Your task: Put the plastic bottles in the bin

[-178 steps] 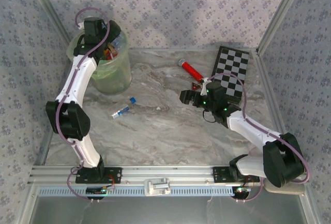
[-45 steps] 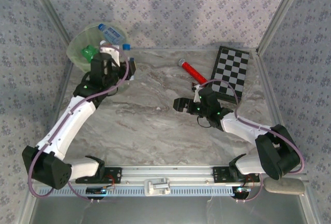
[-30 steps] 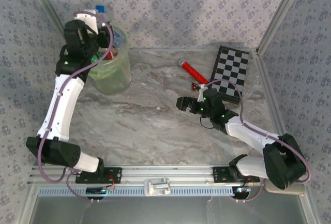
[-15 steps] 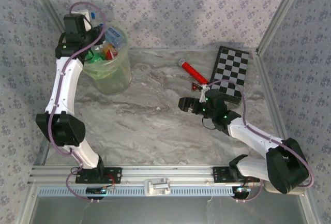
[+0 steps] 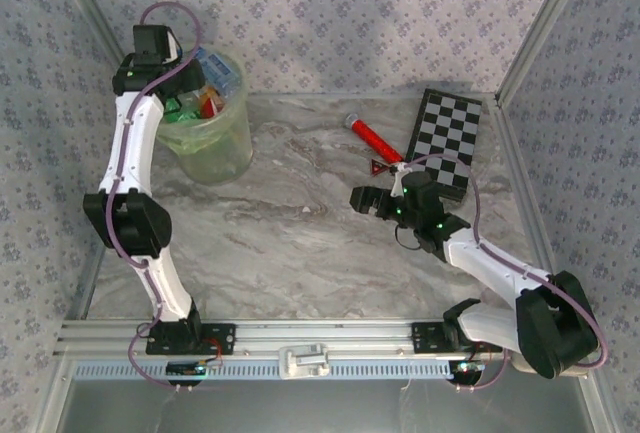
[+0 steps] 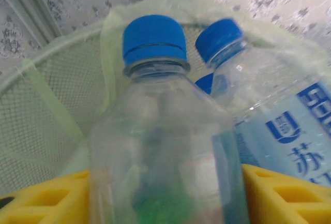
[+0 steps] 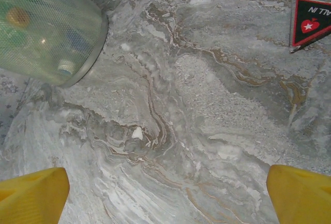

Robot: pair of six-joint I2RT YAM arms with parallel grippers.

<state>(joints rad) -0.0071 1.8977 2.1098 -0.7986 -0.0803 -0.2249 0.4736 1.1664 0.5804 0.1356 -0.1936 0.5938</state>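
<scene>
The bin [image 5: 215, 143], a pale-green translucent bucket, stands at the table's far left with plastic bottles [image 5: 213, 71] piled inside. My left gripper [image 5: 185, 58] hangs over its rim. In the left wrist view a clear plastic bottle [image 6: 160, 146] with a blue cap stands upright between the yellow fingers [image 6: 46, 198], which lie against both its sides, above the bin's mesh wall [image 6: 46, 105]. A second blue-capped bottle with a blue label [image 6: 279, 125] lies just behind. My right gripper [image 5: 362, 200] hovers open over bare marble [image 7: 168, 193], with nothing between its fingers.
A red cylinder [image 5: 370, 136] and a black-and-white checkerboard [image 5: 445, 138] lie at the back right. A small dark card [image 7: 313, 19] rests beside them. The bin [image 7: 46, 27] appears at the upper left in the right wrist view.
The left arm has lifted the clear bottle from the table up over the bin's rim and shifted slightly left. The right arm has barely moved.
</scene>
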